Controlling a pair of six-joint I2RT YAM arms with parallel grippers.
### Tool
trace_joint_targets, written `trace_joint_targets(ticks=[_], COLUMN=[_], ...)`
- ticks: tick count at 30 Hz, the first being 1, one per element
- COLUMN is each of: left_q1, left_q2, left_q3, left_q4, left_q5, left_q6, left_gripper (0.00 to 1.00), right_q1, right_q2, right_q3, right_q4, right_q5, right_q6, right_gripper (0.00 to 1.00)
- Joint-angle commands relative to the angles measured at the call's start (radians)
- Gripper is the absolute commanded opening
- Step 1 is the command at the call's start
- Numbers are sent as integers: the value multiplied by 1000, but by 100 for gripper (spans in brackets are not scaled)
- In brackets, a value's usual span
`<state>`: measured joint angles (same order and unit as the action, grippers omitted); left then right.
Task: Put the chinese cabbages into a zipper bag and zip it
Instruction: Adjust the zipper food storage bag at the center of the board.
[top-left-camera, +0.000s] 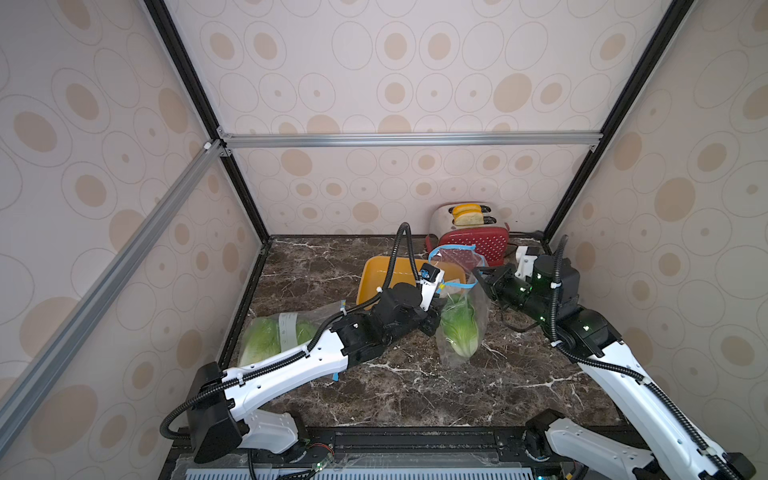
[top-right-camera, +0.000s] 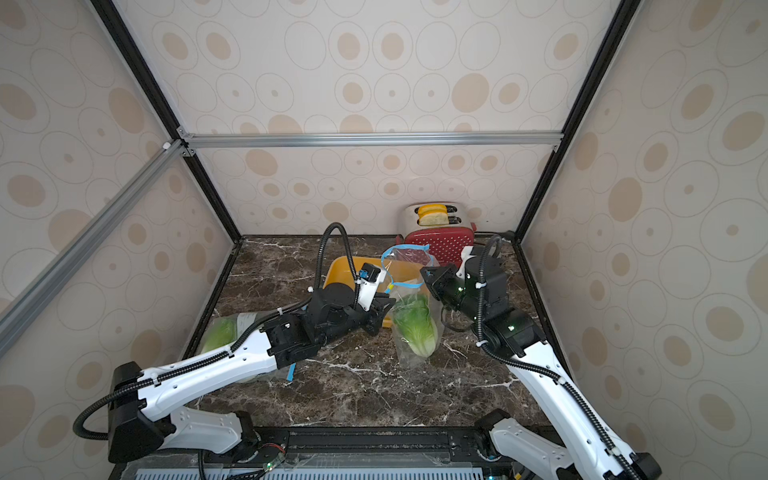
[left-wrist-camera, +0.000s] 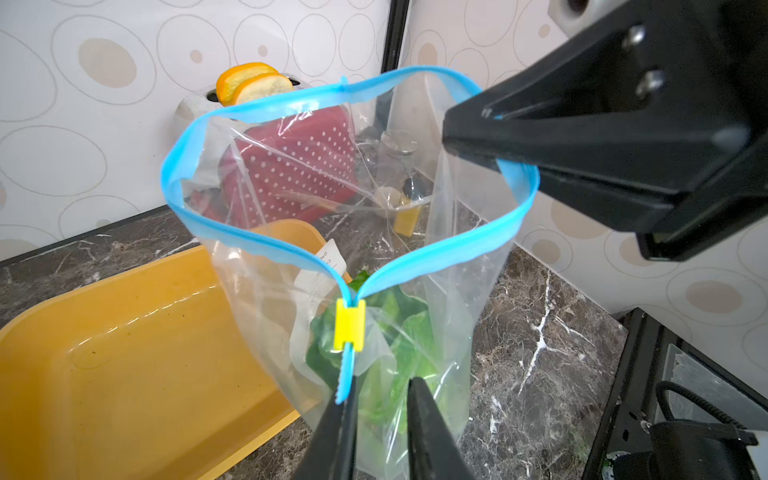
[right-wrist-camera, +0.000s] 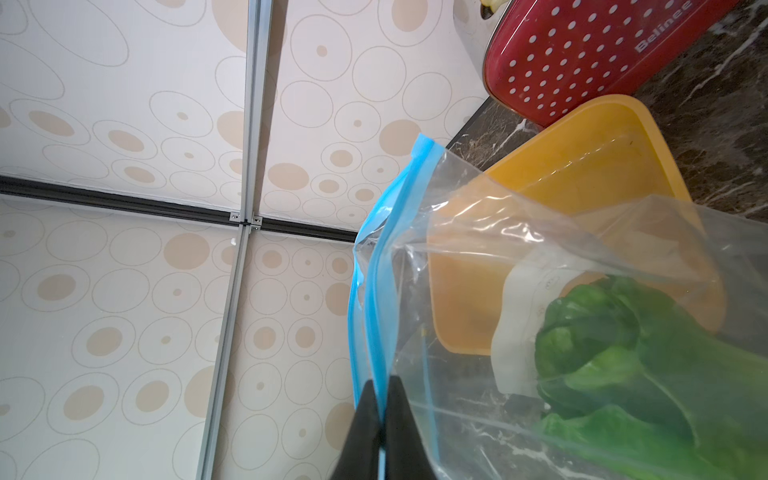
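A clear zipper bag (top-left-camera: 469, 299) with a blue zip strip (left-wrist-camera: 249, 241) hangs upright over the counter, mouth wide open. One chinese cabbage (top-left-camera: 459, 328) (top-right-camera: 415, 328) sits inside it, leaves up. My right gripper (right-wrist-camera: 380, 380) (top-left-camera: 478, 276) is shut on the blue strip at the bag's right side. The yellow slider (left-wrist-camera: 350, 324) sits at the near end of the strip. Just below it, my left gripper (left-wrist-camera: 382, 384) (top-left-camera: 436, 318) stands with jaws slightly apart. The strip's tail lies against one finger and bag film lies in the gap. More cabbage (top-left-camera: 266, 336) lies in a second bag at the left, under my left arm.
A yellow tray (top-left-camera: 374, 278) lies behind the left gripper, clear of the bag. A red dotted toaster (top-left-camera: 478, 241) with bread slices (top-left-camera: 469, 214) stands at the back wall. A small bottle (left-wrist-camera: 405, 208) shows through the bag film. Walls close in on three sides.
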<state>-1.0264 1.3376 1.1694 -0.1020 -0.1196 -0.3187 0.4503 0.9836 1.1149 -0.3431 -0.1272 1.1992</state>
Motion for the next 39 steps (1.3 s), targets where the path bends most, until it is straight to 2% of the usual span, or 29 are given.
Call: trace_joint_targets(ticks=[1, 3, 10, 13, 16, 20, 24, 30, 32, 35, 37, 39], left_q1=[9, 9, 25, 34, 37, 37, 46, 79, 95, 128, 136, 136], left_q2=[-8, -9, -57, -59, -32, 21, 13, -6, -23, -43, -31, -3], left_q3=[65, 72, 50, 41, 56, 107, 89, 90, 94, 132, 211, 292], left_q4=[-42, -70, -94, -63, -19, -69, -53, -66, -85, -185, -334, -477], left_q5=[-24, -34, -81, -9, 112, 148, 77, 69, 110, 193, 208, 200], left_q6=[34, 37, 10, 18, 44, 48, 28, -8, -3, 44, 121, 192], left_gripper=[25, 28, 30, 31, 31, 28, 22, 5, 0, 0, 0, 0], right_q1=[7, 7, 8, 7, 7, 7, 7, 8, 7, 0, -3, -6], right_q2=[0, -5, -2, 2, 7, 10, 7, 3, 6, 27, 68, 116], right_q3=[-3, -1, -3, -4, -12, -10, -13, -21, -17, 14, 84, 187], right_q4=[34, 29, 36, 41, 54, 63, 65, 50, 40, 12, -46, -180], right_q5=[-2, 9, 7, 5, -3, 1, 2, 15, 20, 1, -30, -21], right_q6=[4, -3, -3, -3, 6, 7, 6, -19, -48, -119, -212, -318], right_gripper=[7, 7, 7, 7, 7, 7, 7, 8, 12, 23, 33, 41])
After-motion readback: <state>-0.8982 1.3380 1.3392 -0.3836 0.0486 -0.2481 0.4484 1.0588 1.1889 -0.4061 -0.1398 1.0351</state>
